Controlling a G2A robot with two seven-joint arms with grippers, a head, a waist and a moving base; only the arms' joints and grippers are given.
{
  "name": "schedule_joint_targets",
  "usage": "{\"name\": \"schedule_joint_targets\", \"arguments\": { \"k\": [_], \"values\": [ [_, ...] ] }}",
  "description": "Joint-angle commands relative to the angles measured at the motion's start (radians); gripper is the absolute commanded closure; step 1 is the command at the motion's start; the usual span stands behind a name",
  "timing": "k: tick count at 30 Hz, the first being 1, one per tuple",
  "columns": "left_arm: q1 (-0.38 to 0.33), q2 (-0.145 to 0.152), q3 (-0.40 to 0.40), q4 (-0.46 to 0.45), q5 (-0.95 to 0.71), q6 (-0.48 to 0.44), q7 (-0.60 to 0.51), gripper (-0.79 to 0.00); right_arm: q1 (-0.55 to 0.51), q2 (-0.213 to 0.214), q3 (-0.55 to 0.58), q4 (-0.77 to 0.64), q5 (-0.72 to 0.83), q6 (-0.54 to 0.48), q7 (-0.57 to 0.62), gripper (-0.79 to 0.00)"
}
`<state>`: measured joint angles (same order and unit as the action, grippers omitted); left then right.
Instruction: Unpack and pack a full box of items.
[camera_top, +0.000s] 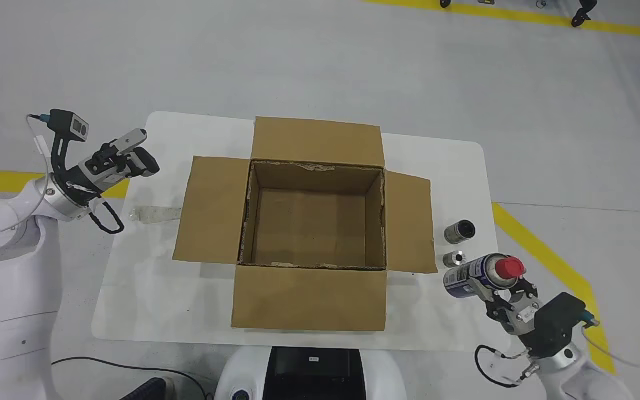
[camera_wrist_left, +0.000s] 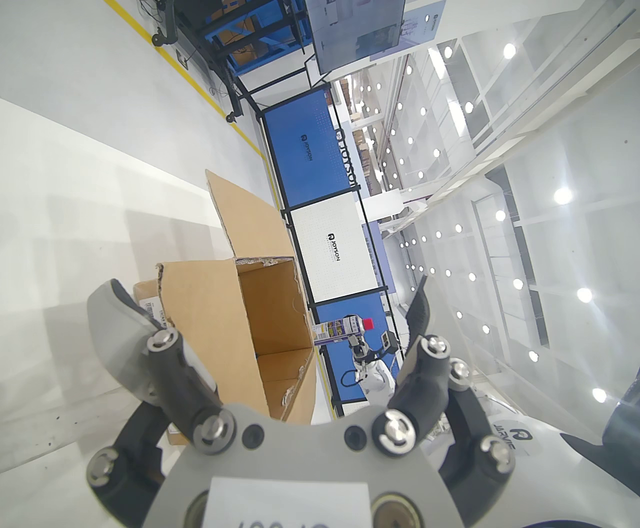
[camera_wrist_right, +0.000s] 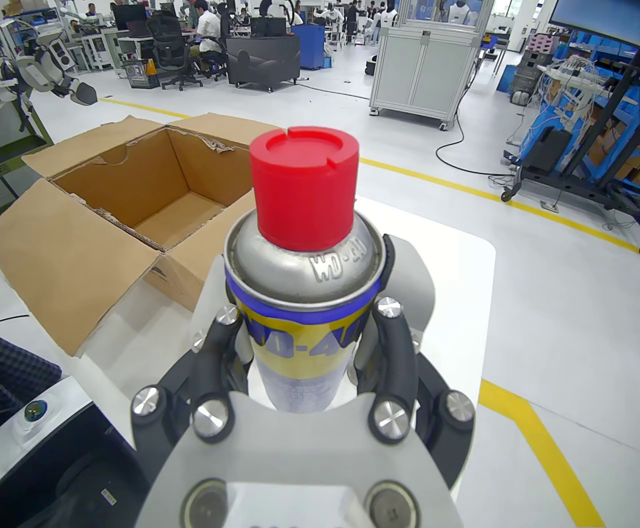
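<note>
Cardboard box (camera_top: 315, 228) sits at the middle of the white tabletop (camera_top: 140, 290), open, with all four flaps folded outward. We see bare cardboard on its floor and inner walls. The torn edges along the flap folds show clearly in the right wrist view.

Our right tool (camera_wrist_right: 307, 320) is over the near right corner of the tabletop, to the right of the box and apart from it. Its fingers (camera_wrist_right: 395, 325) are pressed against both sides of a spray can (camera_wrist_right: 300, 280), pinching the blue and yellow body just under the silver shoulder. The can stands upright with its red cap (camera_wrist_right: 304, 190) on top. We cannot tell whether its base rests on the tabletop.

Near the right edge, between the right flap of the box and that edge, stands a small metal cylinder (camera_top: 459, 232). A second small cylinder (camera_top: 455, 258) is just beside it toward the near edge, close against the can's lower end as the top view shows it.

Our left tool (camera_wrist_left: 267, 305) is at the far left corner of the tabletop, well apart from the box. Its fingers are spread wide with nothing between them, and it points across the tabletop toward the box.
</note>
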<state>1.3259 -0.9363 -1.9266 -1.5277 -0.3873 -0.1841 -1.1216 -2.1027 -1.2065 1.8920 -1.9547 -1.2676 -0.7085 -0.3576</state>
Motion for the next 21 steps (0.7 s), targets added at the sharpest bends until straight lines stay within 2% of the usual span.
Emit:
{"name": "schedule_joint_targets", "arguments": {
  "k": [1, 4, 7, 21],
  "values": [
    [0.000, 0.000, 0.000, 0.000, 0.000, 0.000, 0.000, -0.785, 0.000, 0.000, 0.000, 0.000, 0.000, 0.000, 0.000, 0.000],
    [0.000, 0.000, 0.000, 0.000, 0.000, 0.000, 0.000, -0.785, 0.026, 0.000, -0.022, -0.044, -0.051, 0.041, 0.033, 0.000],
    [0.000, 0.000, 0.000, 0.000, 0.000, 0.000, 0.000, -0.785, 0.032, 0.001, -0.056, -0.049, -0.119, 0.057, 0.004, 0.000],
    [0.000, 0.000, 0.000, 0.000, 0.000, 0.000, 0.000, -0.785, 0.039, 0.007, -0.096, 0.110, -0.227, 0.071, -0.167, 0.000]
  ]
}}
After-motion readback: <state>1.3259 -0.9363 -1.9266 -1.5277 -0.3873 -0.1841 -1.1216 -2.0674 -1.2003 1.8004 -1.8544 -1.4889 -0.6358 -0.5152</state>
